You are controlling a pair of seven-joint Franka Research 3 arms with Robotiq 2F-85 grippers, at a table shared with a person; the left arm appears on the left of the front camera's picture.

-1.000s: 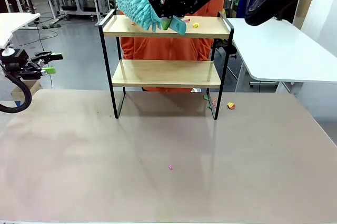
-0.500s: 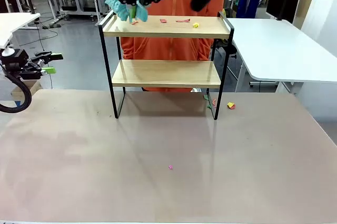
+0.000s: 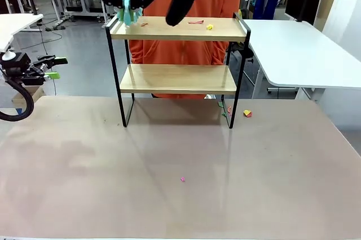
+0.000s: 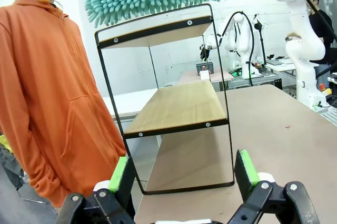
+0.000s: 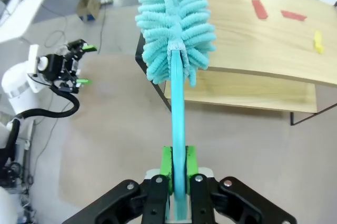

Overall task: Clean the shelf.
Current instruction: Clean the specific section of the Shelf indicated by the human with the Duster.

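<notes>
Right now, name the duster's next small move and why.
Probably sweep the duster, clamped in the right gripper, rightward along the shelf's top board: its head sits at the left end, while red scraps and a yellow scrap lie farther along.

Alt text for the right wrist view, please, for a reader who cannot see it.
The right gripper, shut on the handle of a teal duster, holds its fluffy head over one end of the top board of the shelf. Two red scraps and a yellow scrap lie farther along that board, with the brown table below.
</notes>
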